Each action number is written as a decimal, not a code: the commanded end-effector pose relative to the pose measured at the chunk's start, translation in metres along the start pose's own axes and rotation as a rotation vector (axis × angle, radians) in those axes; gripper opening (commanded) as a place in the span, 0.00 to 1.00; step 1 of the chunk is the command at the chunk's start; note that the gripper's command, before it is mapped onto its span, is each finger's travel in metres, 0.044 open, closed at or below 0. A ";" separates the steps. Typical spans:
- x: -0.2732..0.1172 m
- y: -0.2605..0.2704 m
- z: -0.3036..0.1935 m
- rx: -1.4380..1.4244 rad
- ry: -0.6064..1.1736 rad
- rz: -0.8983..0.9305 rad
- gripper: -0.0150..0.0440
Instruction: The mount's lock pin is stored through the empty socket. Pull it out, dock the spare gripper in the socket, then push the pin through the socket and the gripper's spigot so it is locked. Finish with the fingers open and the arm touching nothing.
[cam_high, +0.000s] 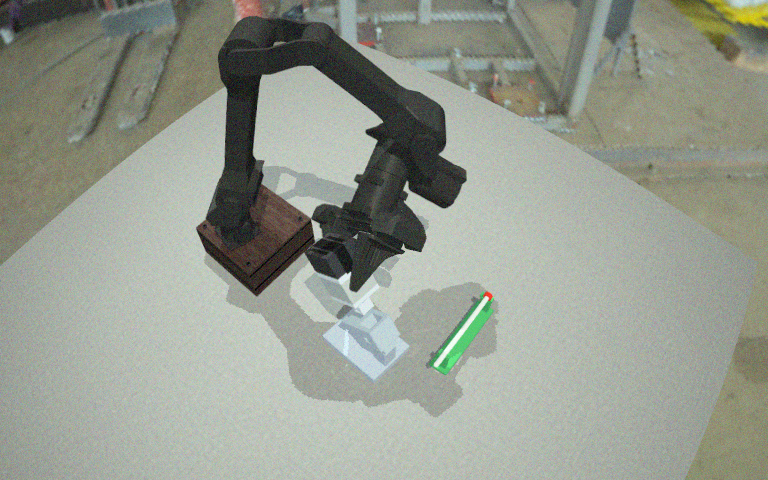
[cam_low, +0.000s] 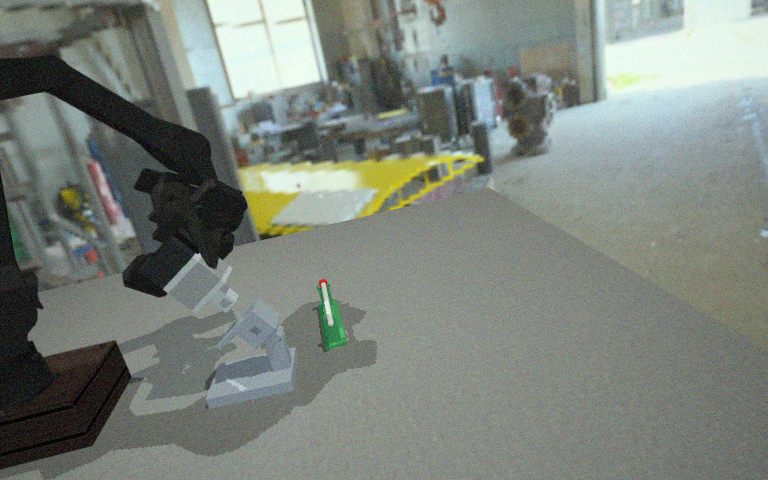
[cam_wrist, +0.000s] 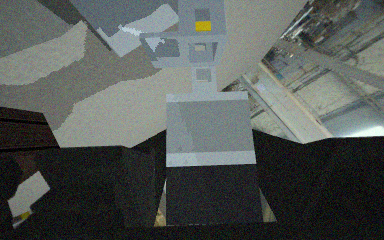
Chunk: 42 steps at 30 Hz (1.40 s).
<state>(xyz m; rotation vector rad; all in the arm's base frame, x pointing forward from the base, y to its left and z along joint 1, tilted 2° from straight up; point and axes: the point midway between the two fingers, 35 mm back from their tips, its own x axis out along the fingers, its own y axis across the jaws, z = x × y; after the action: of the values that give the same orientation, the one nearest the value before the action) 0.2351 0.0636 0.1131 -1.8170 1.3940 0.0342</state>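
My gripper (cam_high: 346, 261) (cam_wrist: 203, 130) is shut on the spare gripper (cam_low: 195, 283) (cam_wrist: 207, 125), a light grey block with a black rear part. Its square spigot (cam_high: 363, 305) (cam_low: 226, 299) (cam_wrist: 203, 75) has a cross hole and points down at a slant. The spigot is just outside the mount's tilted socket (cam_low: 256, 328), with a small gap in the exterior view. The pale blue mount (cam_high: 353, 353) (cam_low: 254, 389) stands on the table; its socket holds no pin. The white lock pin (cam_high: 461, 333) (cam_low: 326, 305), with a red head, lies along the green cradle (cam_high: 471, 338) (cam_low: 335, 337).
The arm's dark wooden base (cam_high: 277, 229) (cam_low: 67, 390) stands behind and to the left of the mount in the top view. The green cradle is on the mount's right there. A yellow patch (cam_wrist: 203, 25) shows on the mount in the wrist view.
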 end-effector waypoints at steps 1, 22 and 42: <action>0.004 -0.001 0.003 -0.005 0.005 -0.013 0.25; 0.017 -0.003 0.027 -0.004 0.004 -0.014 0.25; 0.028 -0.003 0.044 -0.003 0.004 -0.016 0.25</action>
<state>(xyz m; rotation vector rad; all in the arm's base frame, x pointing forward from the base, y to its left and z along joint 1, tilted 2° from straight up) 0.2626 0.0673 0.0724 -1.8306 1.3980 0.0374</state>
